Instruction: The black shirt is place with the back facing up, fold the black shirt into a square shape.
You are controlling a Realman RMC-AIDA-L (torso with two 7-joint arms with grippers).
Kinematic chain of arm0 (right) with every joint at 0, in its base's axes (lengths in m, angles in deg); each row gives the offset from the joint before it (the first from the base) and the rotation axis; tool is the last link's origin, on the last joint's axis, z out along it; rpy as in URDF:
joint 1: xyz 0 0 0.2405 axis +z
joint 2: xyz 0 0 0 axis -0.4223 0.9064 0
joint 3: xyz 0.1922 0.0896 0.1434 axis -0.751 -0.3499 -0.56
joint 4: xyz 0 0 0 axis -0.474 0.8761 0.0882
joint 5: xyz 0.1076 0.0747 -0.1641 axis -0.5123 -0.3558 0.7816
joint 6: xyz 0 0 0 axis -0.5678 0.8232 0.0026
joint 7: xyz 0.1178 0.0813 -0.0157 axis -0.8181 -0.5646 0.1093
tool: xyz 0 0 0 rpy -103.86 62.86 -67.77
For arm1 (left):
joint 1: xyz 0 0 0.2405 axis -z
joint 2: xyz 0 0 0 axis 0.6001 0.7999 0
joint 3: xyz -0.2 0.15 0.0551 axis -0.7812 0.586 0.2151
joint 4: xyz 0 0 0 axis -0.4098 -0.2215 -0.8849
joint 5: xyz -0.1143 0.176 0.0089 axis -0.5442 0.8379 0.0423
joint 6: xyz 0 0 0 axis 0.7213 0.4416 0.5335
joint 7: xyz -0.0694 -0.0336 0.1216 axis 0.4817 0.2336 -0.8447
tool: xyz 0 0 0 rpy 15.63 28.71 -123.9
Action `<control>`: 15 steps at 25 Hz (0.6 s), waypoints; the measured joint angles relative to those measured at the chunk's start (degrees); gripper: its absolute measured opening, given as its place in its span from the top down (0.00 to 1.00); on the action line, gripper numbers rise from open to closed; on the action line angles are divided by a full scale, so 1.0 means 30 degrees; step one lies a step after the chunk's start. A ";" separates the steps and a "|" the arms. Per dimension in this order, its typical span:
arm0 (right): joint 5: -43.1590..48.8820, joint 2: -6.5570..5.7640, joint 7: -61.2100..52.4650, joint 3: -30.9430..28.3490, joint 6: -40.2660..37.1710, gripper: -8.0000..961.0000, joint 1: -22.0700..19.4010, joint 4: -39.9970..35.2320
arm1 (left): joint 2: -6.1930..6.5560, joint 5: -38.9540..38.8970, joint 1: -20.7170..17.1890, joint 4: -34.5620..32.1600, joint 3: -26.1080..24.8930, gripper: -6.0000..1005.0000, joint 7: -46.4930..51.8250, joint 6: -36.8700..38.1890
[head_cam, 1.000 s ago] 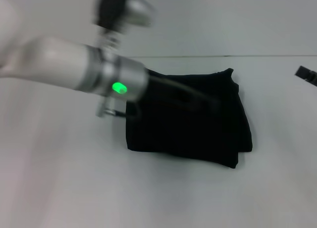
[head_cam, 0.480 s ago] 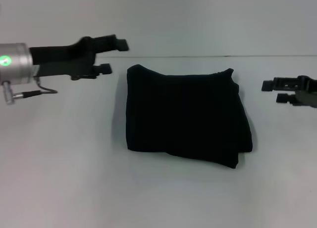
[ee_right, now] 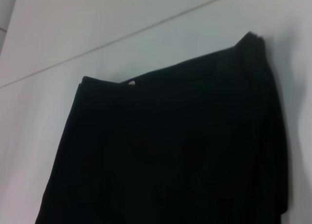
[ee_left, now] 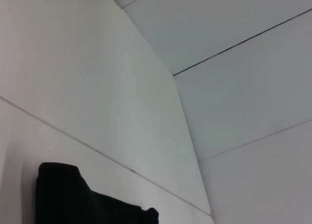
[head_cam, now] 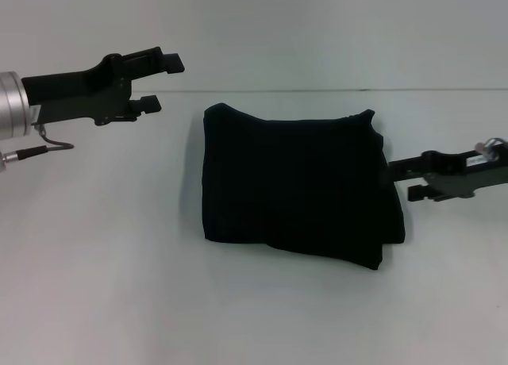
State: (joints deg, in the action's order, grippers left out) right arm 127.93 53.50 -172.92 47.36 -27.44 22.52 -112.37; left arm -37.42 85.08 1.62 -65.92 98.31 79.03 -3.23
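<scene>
The black shirt [head_cam: 298, 186] lies on the white table [head_cam: 103, 286] in the head view, already folded into a compact, roughly square bundle w/ layered edges showing at its right side and near corner. Left gripper [head_cam: 159, 82] hovers up and off to the shirt's far-left corner, apart from the cloth, fingers spread w/ a clear gap, holding nothing. Right gripper [head_cam: 406, 179] sits low at the shirt's right edge, tips at or just touching the fabric; fingers look parted w/ nothing pinched, though I can't tell if the upper tip actually contacts the cloth. Left wrist view: mostly wall and table seam, w/ only the shirt's [ee_left: 78, 199] far edge showing below the hand, well clear of it; own fingers not visible. Right wrist view: the shirt [ee_right: 175, 146] fills the frame right ahead of the hand, folded flat, a small pale speck near one edge; own fingers not seen. Judging by this, the folds look done; what's left is prob. a last tidy of the right edge, or just pulling both arms away.
</scene>
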 joint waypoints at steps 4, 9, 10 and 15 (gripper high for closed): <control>-0.0075 0.0411 0.0119 -0.0019 0.0538 0.14 0.0120 0.0162 | -0.0074 -0.0015 0.0013 0.0010 -0.0014 0.04 -0.0077 -0.0109; -0.0074 0.0888 0.0163 -0.0092 0.1049 0.14 0.0147 0.0169 | -0.0194 -0.0016 0.0015 0.0037 -0.0019 0.04 -0.0185 -0.0350; -0.0061 0.0960 0.0166 -0.0053 0.1203 0.14 0.0156 0.0181 | -0.0208 -0.0017 0.0006 0.0041 -0.0019 0.04 -0.0195 -0.0418; 0.0018 0.1226 0.0167 0.0199 0.1951 0.14 0.0205 0.0620 | -0.0215 -0.0018 -0.0013 0.0175 -0.0021 0.04 -0.0245 -0.0575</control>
State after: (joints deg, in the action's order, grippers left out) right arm 127.98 57.18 -172.41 47.96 -21.59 23.14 -110.51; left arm -38.06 85.02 1.58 -65.40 98.25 78.29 -4.95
